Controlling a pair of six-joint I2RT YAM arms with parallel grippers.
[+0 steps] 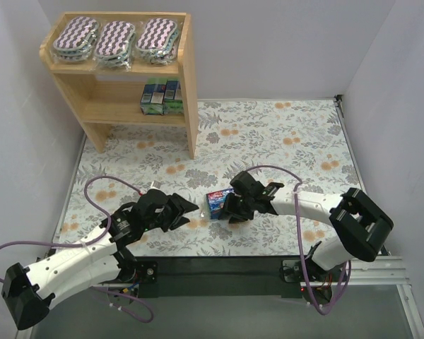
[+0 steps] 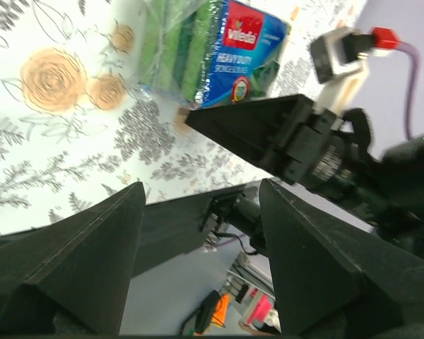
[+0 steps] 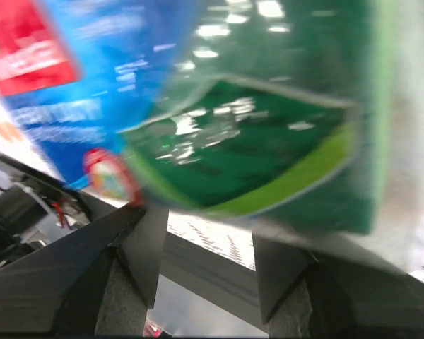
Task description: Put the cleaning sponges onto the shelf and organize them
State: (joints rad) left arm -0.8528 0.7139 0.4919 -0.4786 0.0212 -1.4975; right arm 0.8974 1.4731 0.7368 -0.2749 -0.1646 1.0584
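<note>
Three purple-and-white zigzag sponges lie side by side on top of the wooden shelf. Two blue-and-green packs stand on its lower tier. A third blue-and-green pack lies on the floral table between my grippers. It also shows in the left wrist view and, blurred, fills the right wrist view. My right gripper is open, with its fingertips right at the pack's edge; the pack is not between them. My left gripper is open and empty, just left of the pack.
The shelf stands in the far left corner against white walls. The floral mat covers the table. A black rail runs along the near edge between the arm bases. A purple cable loops by the left arm.
</note>
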